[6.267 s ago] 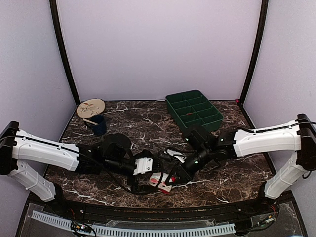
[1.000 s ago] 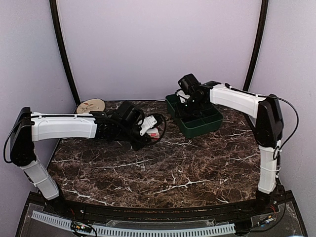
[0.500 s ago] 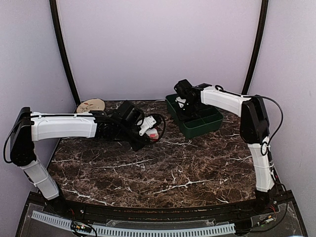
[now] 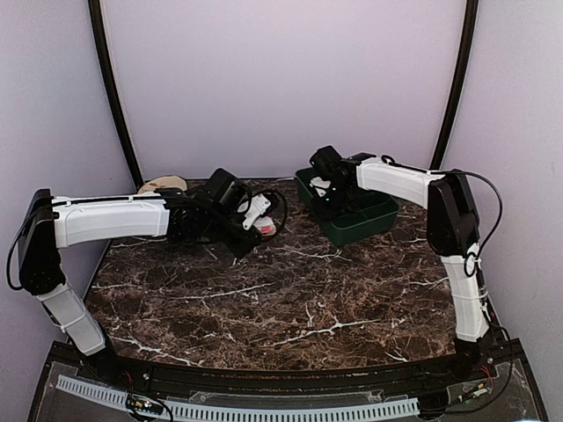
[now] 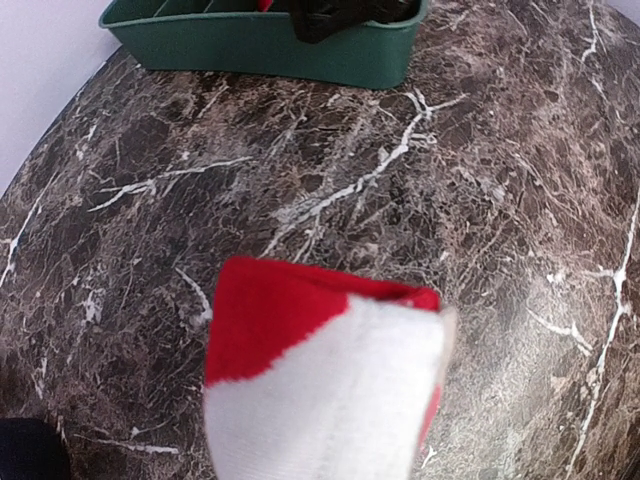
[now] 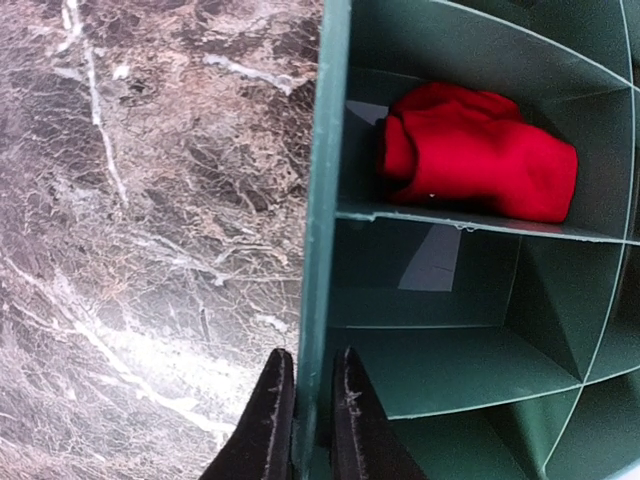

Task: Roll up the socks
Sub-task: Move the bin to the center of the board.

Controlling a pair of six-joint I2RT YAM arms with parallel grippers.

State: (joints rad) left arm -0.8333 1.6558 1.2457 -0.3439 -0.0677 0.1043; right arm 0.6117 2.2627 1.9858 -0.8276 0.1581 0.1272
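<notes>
From above, the left gripper [image 4: 261, 220] hangs over the table [image 4: 290, 299], clamped on the rolled red and white sock [image 4: 266, 229]. It is near the tray [image 4: 361, 227] but short of it. The right gripper [image 4: 326, 189] sits at the tray's left wall; how tightly it is closed is unclear here.

The left wrist view shows the roll close up over bare marble, with the tray ahead. The holding fingers are hidden.

Only the right wrist view shows the fingers [image 6: 268, 415] pinched on the tray's wall. It also shows the plain red sock [image 6: 478, 165], rolled, in a compartment against that wall.

The risks, as I judge them: letting go now would drop the roll outside the tray, where it may unroll. A tug from the right arm could drag or tip the tray. The arms could collide at the wall.
</notes>
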